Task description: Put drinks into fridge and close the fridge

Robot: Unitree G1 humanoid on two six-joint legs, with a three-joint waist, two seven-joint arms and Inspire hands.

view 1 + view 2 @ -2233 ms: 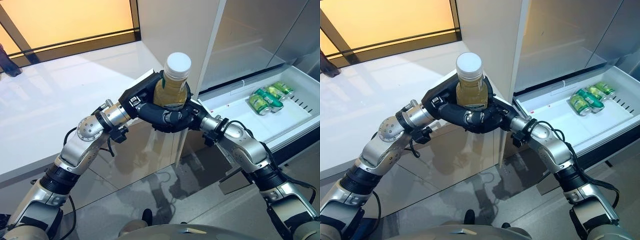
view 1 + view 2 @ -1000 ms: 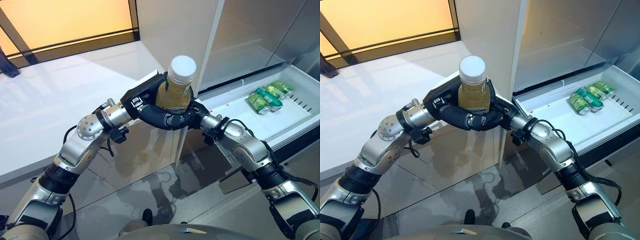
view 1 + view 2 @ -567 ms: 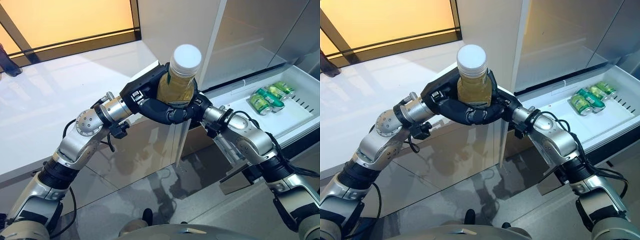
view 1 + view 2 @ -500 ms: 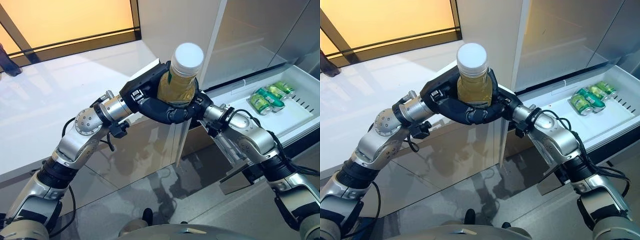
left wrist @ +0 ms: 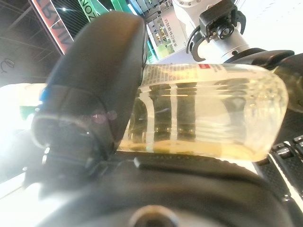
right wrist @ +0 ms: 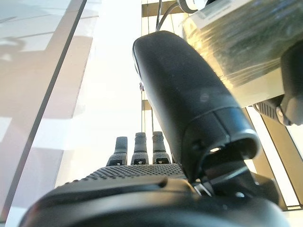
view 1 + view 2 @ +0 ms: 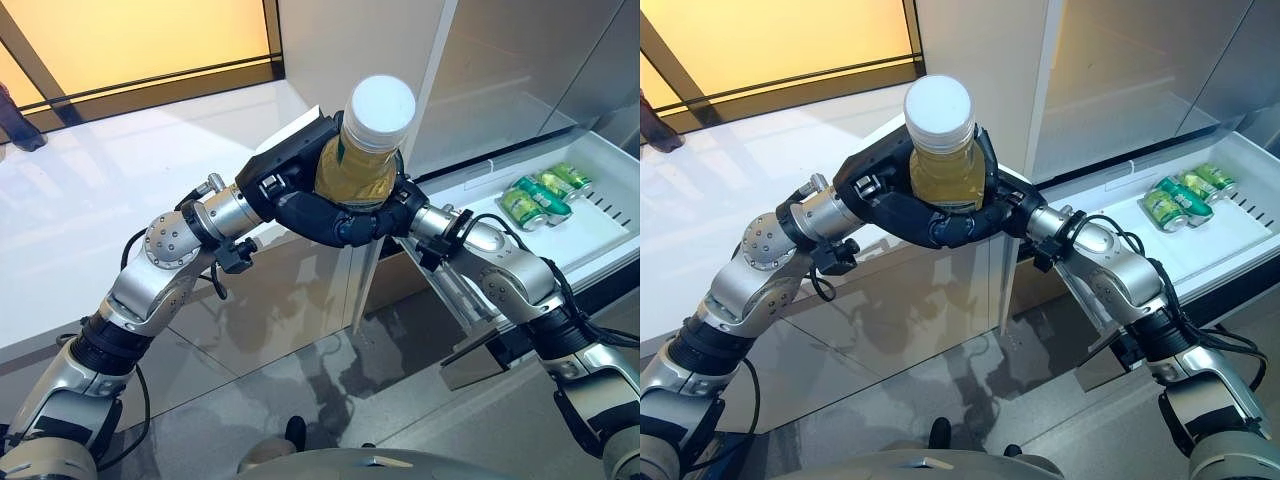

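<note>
Here, the dark left hand clasps a clear ribbed bottle [image 7: 360,165].

Clear bottle [image 7: 358,165] of yellow drink, white cap, upright at upper centre. Green cans [image 7: 540,193], apparently four, lie in the open fridge drawer [image 7: 590,240] at right.

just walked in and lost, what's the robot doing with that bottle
The robot holds a bottle of yellowish drink with a white cap upright in front of it, left hand wrapped round it and right hand open beside it. To its right a fridge drawer stands open with green cans lying inside. The bottle is not in the fridge yet.
</note>
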